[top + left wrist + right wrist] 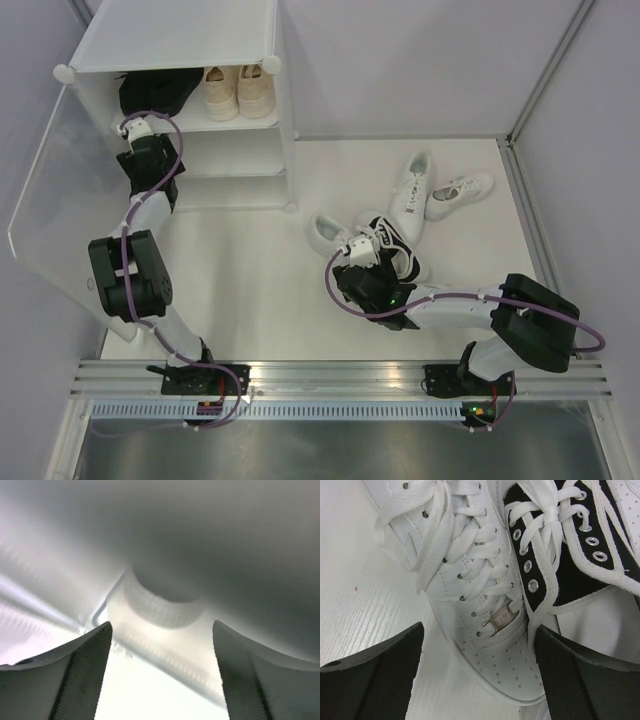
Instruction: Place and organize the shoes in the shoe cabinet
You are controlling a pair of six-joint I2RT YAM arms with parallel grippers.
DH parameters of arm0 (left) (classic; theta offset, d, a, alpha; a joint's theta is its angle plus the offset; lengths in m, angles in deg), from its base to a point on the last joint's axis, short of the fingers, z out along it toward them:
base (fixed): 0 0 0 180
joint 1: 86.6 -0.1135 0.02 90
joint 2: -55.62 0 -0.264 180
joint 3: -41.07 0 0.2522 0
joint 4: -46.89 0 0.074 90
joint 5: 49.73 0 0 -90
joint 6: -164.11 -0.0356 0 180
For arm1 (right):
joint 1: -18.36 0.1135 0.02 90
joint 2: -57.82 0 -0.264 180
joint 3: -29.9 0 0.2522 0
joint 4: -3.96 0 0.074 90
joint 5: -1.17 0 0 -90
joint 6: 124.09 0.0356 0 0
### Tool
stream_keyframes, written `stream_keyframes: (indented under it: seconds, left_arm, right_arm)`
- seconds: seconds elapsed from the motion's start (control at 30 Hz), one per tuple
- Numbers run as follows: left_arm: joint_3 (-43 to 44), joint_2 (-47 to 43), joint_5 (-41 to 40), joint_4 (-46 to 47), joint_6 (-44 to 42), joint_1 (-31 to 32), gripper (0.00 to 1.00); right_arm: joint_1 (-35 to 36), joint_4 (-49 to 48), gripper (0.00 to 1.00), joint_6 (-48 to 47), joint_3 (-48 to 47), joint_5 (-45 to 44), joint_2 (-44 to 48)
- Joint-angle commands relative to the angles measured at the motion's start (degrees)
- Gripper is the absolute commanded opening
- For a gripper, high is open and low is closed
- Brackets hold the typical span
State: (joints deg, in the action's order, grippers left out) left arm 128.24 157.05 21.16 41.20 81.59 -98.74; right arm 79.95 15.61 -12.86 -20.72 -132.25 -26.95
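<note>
Right gripper (479,630) open, empty, over the toe of the white sneaker (470,585). Shoe's long axis runs between the fingers, with the black-and-white sneaker (570,565) touching it. Left gripper (162,625) open, well apart from it, at shoe cabinet (180,40).

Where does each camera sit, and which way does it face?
Top external: above and behind, looking down on shoe cabinet, left gripper, right gripper.
Left wrist: at the cabinet, facing the rounded end of a shoe; left gripper open.
Right wrist: over white sneaker and black-and-white sneaker; right gripper open.
Shared: top view shows that black-and-white sneaker too.
</note>
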Motion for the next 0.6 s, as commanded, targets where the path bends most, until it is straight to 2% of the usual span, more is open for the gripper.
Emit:
stream_keyframes:
  seconds: [0.0, 0.13, 0.2, 0.4, 0.57]
  left_arm:
    - [-2.03, -6.4, 1.44, -3.67, 3.76, 0.01, 0.87]
    - [-6.24, -13.96, 5.39, -8.68, 6.66, 1.15, 0.98]
    - [-7.57, -19.32, 7.5, -13.16, 8.24, 1.68, 1.0]
    - [-10.04, -33.98, 15.14, -26.59, 11.58, 4.93, 1.0]
    - [-13.81, -45.25, 21.04, -34.08, 13.6, 5.2, 1.0]
  right_arm:
    - [0.21, -0.97, 0.91, 3.55, 0.48, 9.93, 0.22]
    - [0.21, 1.93, 0.91, 4.25, -2.16, 8.62, 3.72]
    - [0.21, 6.23, 0.92, 5.65, -3.82, 7.56, 5.31]
    - [-0.93, 18.79, 0.92, 8.29, -9.79, 1.94, 10.06]
    - [-9.1, 28.38, 0.91, 8.04, -12.88, 0.44, 13.23]
